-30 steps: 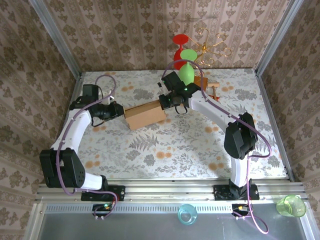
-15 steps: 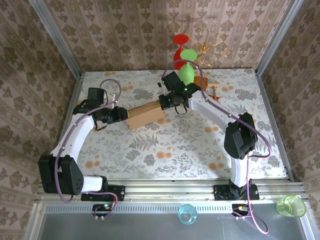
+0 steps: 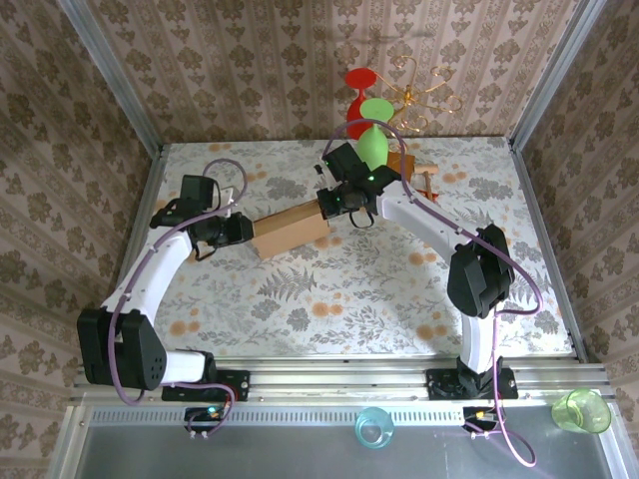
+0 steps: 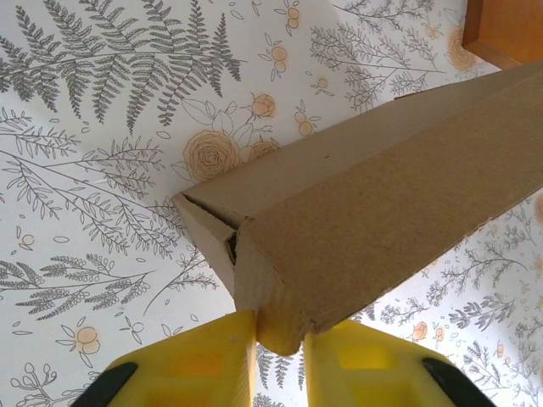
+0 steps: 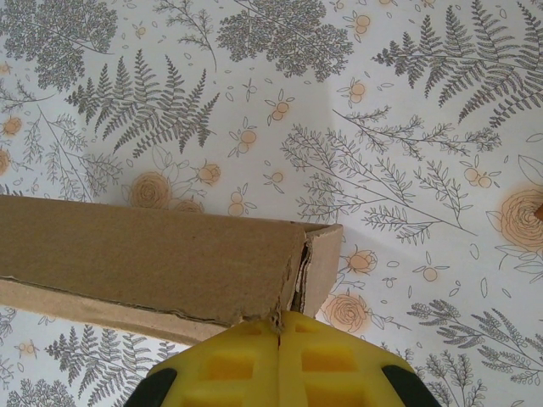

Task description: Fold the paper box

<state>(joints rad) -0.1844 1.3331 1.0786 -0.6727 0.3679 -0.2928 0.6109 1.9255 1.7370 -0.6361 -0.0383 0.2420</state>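
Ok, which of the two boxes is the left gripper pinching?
The paper box, the lighter plain one, its corner pinched by the left gripper; the darker orange-brown box lies apart.

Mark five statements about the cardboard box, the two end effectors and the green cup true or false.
1. The plain light-brown cardboard box spans between the left end effector and the right end effector. True.
2. The left one's yellow fingers stand wide apart, clear of the box. False: they clamp a corner of it.
3. The right one's fingers are closed together at the box's edge. True.
4. The translucent green plastic cup stands beside the box. False: it stands on the grey ledge, near right.
5. The box is a flat sheet. False: it is folded.
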